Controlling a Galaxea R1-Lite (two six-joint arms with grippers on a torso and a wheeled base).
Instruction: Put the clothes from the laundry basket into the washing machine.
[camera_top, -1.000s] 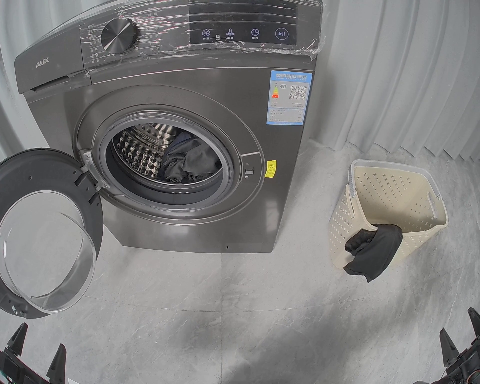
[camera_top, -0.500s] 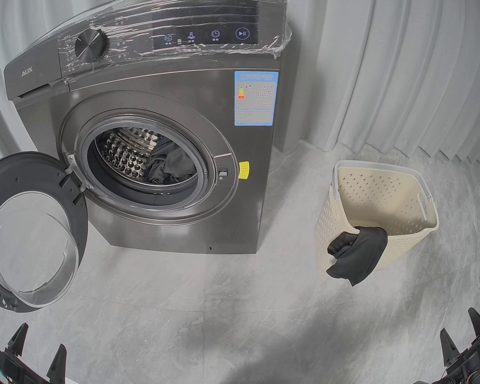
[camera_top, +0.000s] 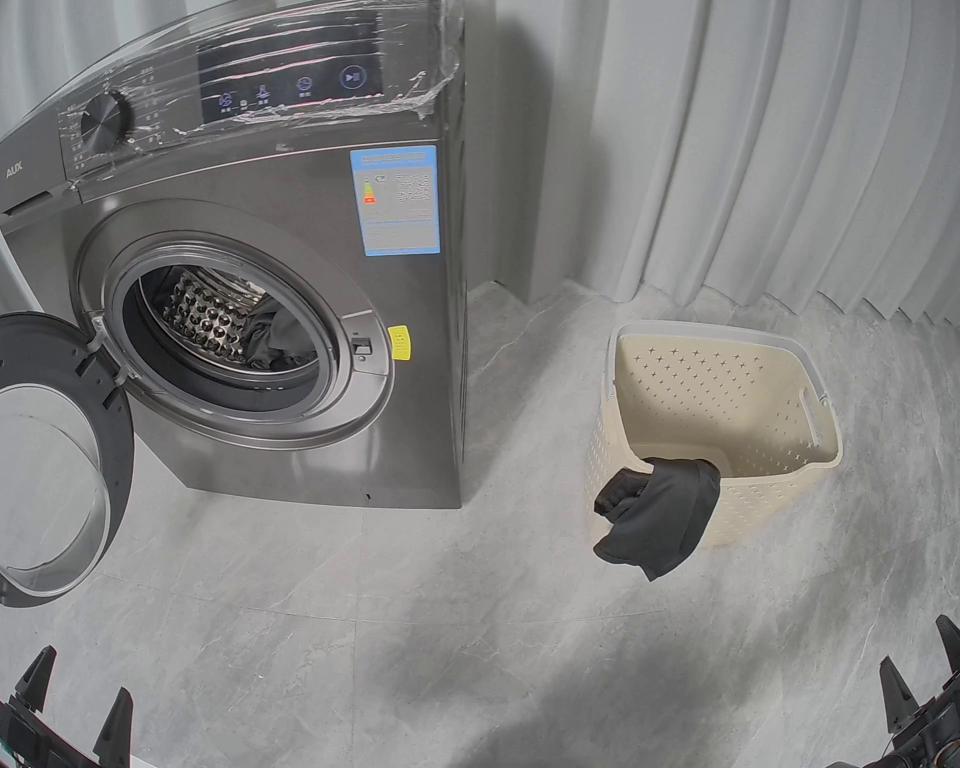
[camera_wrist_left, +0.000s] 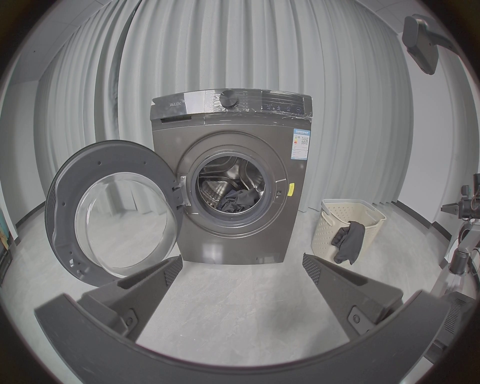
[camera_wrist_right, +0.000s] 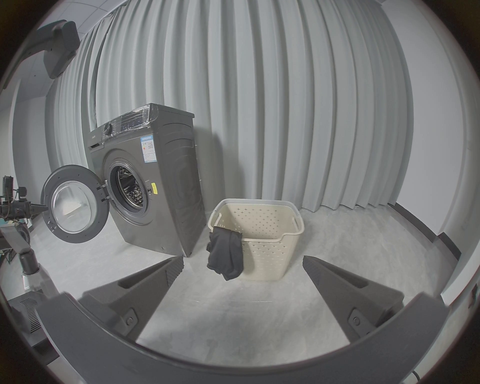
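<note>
A cream laundry basket (camera_top: 790, 380) stands on the floor to the right of the grey washing machine (camera_top: 300, 440). A dark garment (camera_top: 655, 510) hangs over the basket's near rim (camera_wrist_right: 226, 250). The machine's round door (camera_top: 45, 470) is swung open to the left, and dark clothes (camera_top: 275, 340) lie in the drum (camera_wrist_left: 237, 199). My left gripper (camera_top: 75, 705) is low at the view's bottom left, open and holding nothing. My right gripper (camera_top: 925, 675) is at the bottom right, also open and holding nothing, well short of the basket.
Pale curtains (camera_top: 740, 140) hang behind the machine and basket. Grey tiled floor (camera_top: 450, 640) stretches between me and both. The open door juts out on the left side of the machine.
The whole head view has swung to the right: the machine and basket sit further left in the picture. Both grippers hold the same places in the picture, and the garment hangs as before.
</note>
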